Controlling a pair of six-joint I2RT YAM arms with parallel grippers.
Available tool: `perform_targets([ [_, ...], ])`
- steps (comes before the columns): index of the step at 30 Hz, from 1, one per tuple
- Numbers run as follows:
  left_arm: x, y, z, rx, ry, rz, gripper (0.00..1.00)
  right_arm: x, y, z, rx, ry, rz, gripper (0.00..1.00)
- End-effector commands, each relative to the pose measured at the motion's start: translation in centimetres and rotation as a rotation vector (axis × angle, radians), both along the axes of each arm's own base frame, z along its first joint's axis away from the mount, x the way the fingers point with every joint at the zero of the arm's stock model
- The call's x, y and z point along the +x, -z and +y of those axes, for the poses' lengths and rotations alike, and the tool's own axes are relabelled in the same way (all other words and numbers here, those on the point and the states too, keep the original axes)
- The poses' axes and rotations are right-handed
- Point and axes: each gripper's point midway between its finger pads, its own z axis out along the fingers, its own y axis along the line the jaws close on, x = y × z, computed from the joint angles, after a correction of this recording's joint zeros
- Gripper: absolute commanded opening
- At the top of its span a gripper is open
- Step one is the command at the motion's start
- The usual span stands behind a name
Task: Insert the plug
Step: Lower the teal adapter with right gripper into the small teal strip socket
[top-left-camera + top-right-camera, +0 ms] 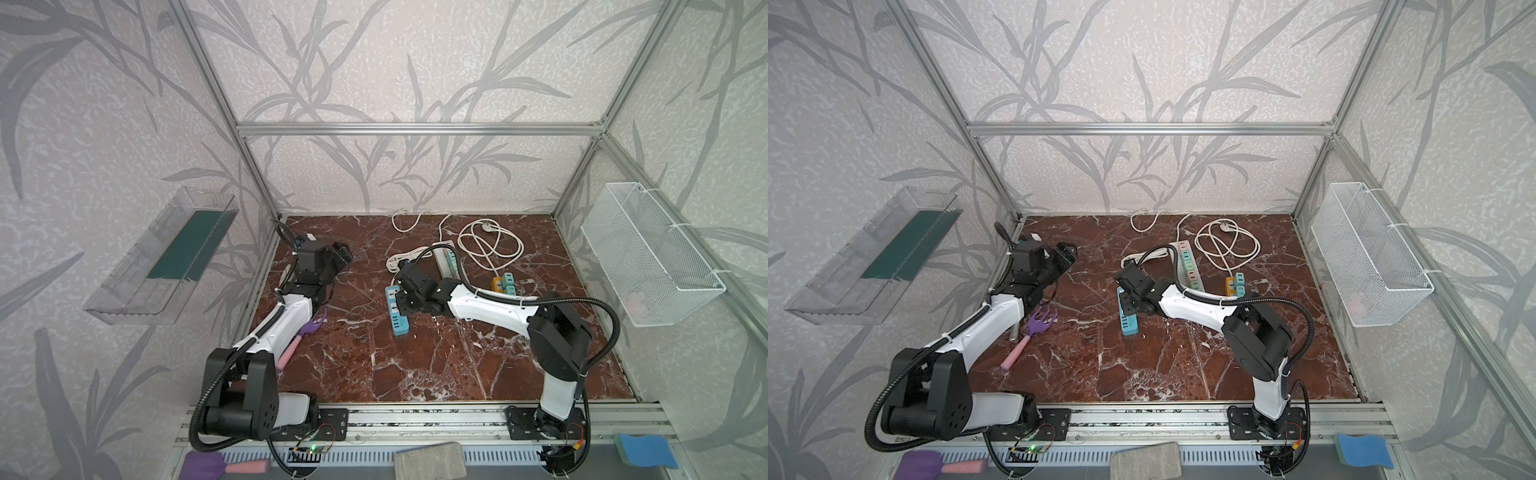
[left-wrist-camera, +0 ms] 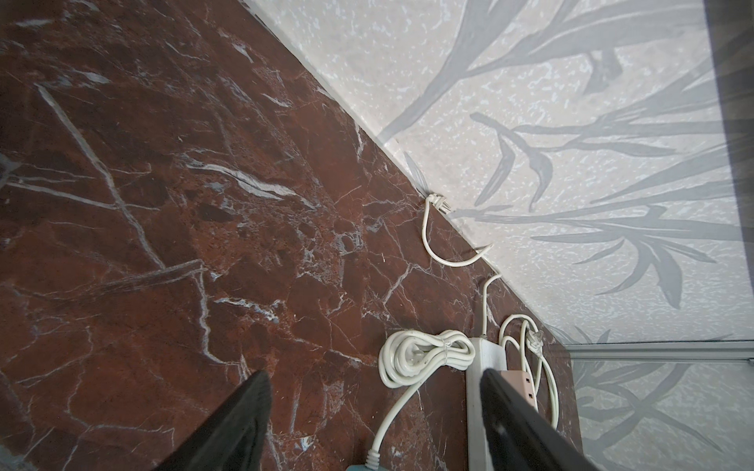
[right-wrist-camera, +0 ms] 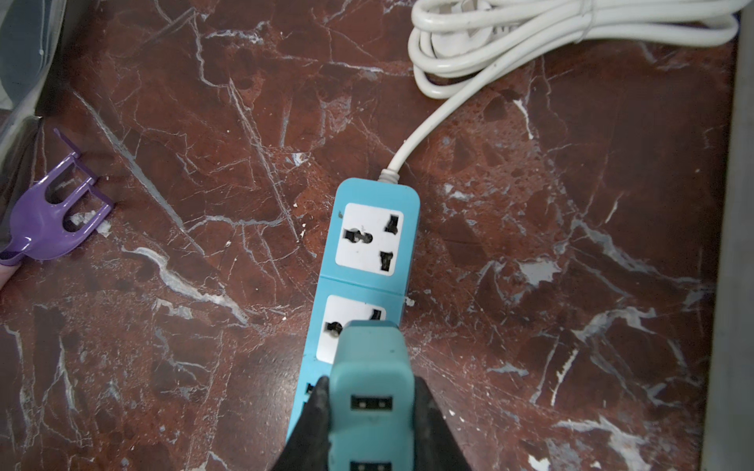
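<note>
The right hand was clamped on the plug, right over the second hole of the blue strip. It did not look pushed in yet. The left hand was apart, holding nothing.

Purple toy rake with a pink handle is lying left of centre on the marble top. Clear tray hangs on the left wall, white mesh basket on the right. Along the bottom edge: blue sponge, grey block.
</note>
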Motion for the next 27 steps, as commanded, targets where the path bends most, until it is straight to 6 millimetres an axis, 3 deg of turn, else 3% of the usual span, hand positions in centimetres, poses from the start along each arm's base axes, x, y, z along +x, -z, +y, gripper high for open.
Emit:
perform_targets([
  [1,0.1,-0.9,0.1,-0.021,-0.009,-0.029,0.80,0.2,0.1,0.4,0.013,0.016,0.007,0.00],
  [16,0.2,-0.8,-0.1,-0.056,-0.004,-0.026,0.79,0.4,1.5,-1.1,-0.092,0.100,-0.001,0.00],
  [27,0.2,-0.9,0.1,-0.063,-0.009,-0.028,0.79,-0.5,3.1,-0.7,-0.153,0.120,-0.005,0.00],
])
